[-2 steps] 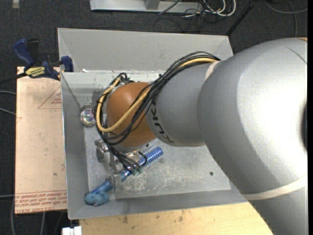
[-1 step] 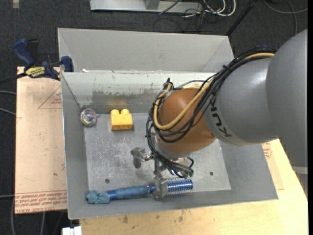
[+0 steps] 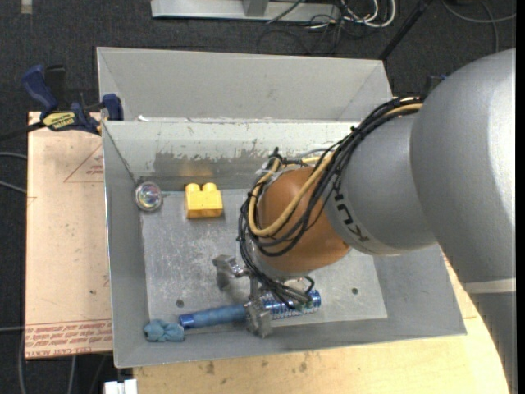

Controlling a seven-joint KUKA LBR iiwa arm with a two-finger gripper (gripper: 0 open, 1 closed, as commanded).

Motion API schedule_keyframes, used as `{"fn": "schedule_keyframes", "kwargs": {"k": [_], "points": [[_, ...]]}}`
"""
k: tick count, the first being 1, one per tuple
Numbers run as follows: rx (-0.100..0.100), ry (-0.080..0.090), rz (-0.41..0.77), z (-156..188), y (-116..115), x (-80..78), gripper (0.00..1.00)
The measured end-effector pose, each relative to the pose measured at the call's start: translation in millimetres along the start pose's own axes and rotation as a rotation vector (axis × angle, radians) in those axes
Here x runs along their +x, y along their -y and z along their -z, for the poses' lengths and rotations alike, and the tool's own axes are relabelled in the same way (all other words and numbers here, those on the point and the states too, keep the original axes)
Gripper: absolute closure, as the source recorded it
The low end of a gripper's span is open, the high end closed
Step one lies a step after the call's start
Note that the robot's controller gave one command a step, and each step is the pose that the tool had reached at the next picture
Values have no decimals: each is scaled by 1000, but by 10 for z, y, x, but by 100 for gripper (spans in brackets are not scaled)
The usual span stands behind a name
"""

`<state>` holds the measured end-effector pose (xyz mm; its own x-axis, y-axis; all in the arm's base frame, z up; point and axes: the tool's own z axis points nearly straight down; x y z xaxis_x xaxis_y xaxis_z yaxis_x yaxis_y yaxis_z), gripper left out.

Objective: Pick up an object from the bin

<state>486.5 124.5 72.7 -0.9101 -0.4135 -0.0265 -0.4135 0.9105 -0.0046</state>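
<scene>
Hovering with fingers spread, the gripper (image 3: 243,298) meets one blue stick's (image 3: 209,318) middle; it lies left-to-right. One yellow block (image 3: 203,200), one ball (image 3: 148,195).

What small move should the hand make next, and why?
Probably lower the hand a little, straight down. It is over the middle of the blue stick by the near wall of the bin; the yellow block and the shiny ball lie apart, at the far left.
</scene>
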Motion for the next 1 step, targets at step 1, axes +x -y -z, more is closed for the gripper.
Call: {"fn": "schedule_keyframes", "kwargs": {"k": [1], "points": [[-5, -24, -1, -25, -24, 65, 100]]}}
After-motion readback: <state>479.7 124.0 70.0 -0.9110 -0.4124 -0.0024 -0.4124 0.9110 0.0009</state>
